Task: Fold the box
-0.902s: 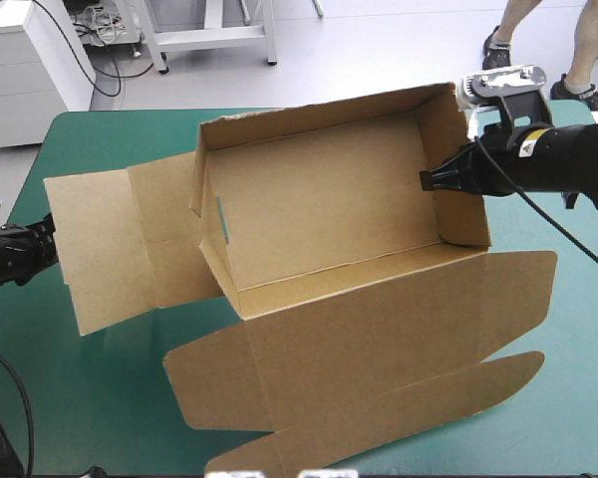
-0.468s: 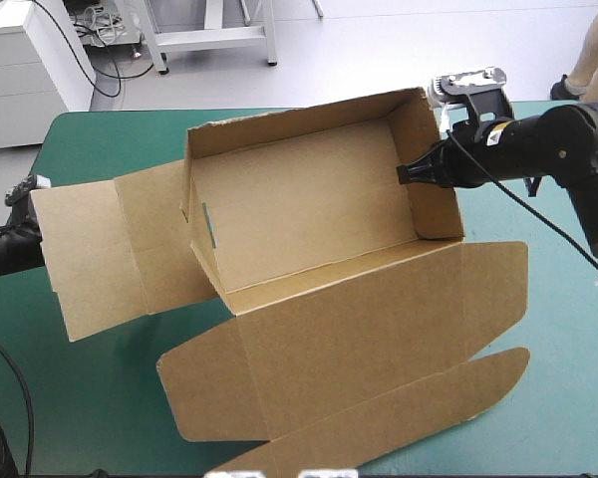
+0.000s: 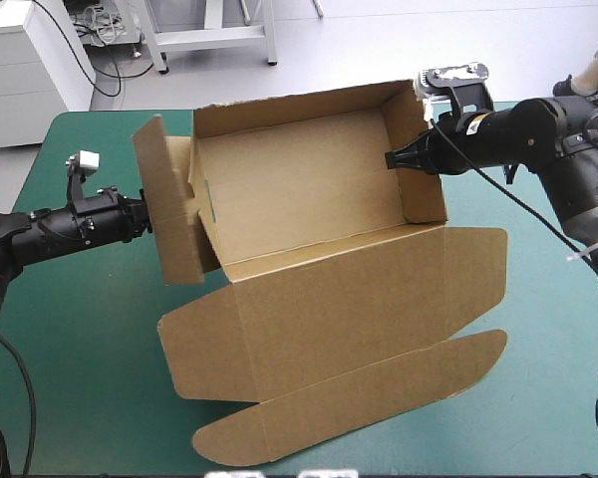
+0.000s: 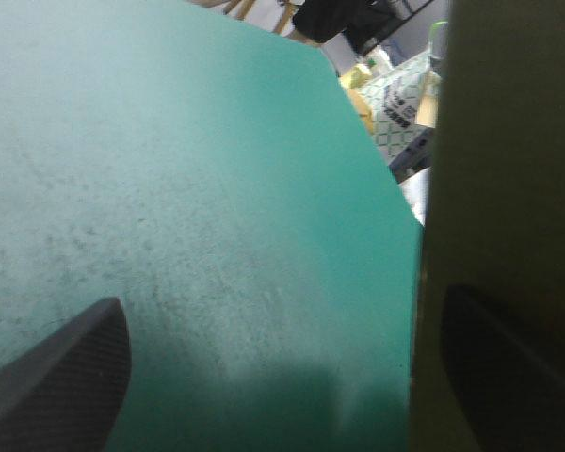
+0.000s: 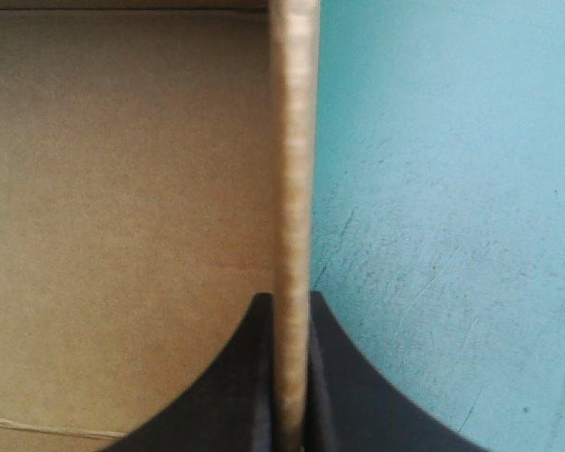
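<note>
Brown board makes up the box (image 3: 299, 199), which is set as an open tray mid-table on the teal-green cover (image 3: 80, 329), its lid (image 3: 359, 289) laid flat toward the near edge. Its right end wall (image 3: 421, 194) is clamped by the right gripper (image 3: 391, 159); the raised left flap (image 3: 169, 209) is met by the left gripper (image 3: 146, 221), whose black fingers (image 4: 66, 377) are spread apart.

Surroundings past the table, as I see them from my station.
Teal-green cover (image 3: 70, 388) on the table, far edge near the top of the high view. Beyond it a pale grey floor (image 3: 379, 40), smooth and evenly lit. A white cabinet (image 3: 25, 60) stands off the far left corner. Beside it sit a tangle of cables (image 3: 98, 22) and a pale metal frame (image 3: 214, 38) — only its lower part shows.
</note>
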Motion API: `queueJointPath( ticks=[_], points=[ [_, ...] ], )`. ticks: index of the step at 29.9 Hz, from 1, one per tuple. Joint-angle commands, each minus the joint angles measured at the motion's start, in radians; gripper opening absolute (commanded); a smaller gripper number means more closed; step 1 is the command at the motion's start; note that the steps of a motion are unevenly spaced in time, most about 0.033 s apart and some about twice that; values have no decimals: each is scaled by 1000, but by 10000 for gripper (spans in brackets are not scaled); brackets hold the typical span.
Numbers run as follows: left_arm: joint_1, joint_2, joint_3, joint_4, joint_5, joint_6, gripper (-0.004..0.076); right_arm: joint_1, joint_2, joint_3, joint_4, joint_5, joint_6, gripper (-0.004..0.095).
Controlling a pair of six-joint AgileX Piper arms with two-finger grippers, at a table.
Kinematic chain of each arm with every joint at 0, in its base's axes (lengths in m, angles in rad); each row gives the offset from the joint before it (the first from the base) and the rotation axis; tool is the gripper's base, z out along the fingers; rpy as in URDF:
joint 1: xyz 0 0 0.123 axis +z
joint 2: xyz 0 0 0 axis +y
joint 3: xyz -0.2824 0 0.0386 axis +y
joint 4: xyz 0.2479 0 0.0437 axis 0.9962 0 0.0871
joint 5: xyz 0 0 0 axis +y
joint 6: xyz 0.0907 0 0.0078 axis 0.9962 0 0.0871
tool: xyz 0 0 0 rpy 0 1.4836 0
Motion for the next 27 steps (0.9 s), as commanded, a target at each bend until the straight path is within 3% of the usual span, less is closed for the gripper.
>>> queueJointPath(
  ticks=[1, 9, 20, 27],
  points=[
    [-29, -32, -28, -152, 86, 18, 637, -6, -34, -27, -8, -67, 15, -21],
    [-31, -34, -76, -212, 87, -13, 637, -6, -33, -27, -118, -71, 55, -21],
    [-37, -93, -95, -257, 87, -46, 637, -6, -33, -27, -122, -82, 57, -21],
    [-153, -119, -95, -226, 87, -58, 637, -6, -33, -27, -122, -80, 61, -20]
  ],
)
